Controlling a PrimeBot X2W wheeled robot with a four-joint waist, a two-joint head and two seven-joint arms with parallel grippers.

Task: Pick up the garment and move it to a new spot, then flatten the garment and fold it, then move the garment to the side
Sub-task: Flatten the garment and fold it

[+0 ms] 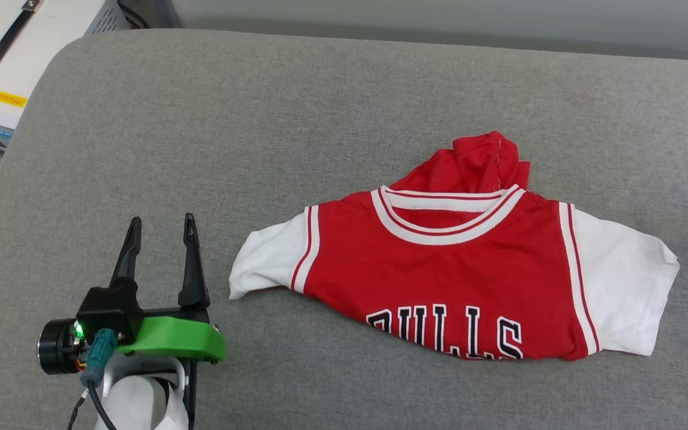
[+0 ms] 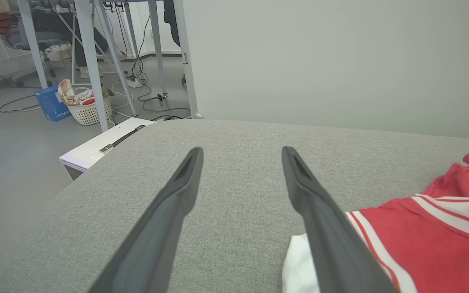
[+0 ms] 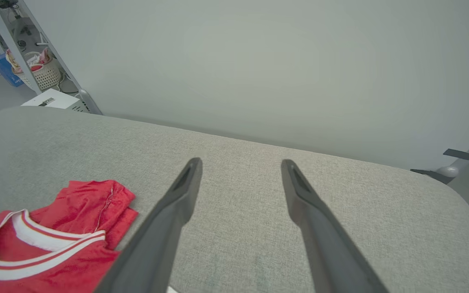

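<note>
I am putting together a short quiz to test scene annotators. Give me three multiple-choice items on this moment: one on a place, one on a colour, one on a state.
1. Where does the jersey T-shirt lie?
A) draped over a chair
B) on the floor
C) on the grey cushion, to the right of the left gripper

2. What colour are its sleeves?
A) white
B) black
C) blue

3. How is the left gripper?
A) shut on the collar
B) open, holding nothing
C) shut on a sleeve

Answers:
1 C: the head view shows it spread on the cushion beside that gripper.
2 A: both short sleeves are white against the red body.
3 B: its jaws stand apart over bare cushion.
</note>
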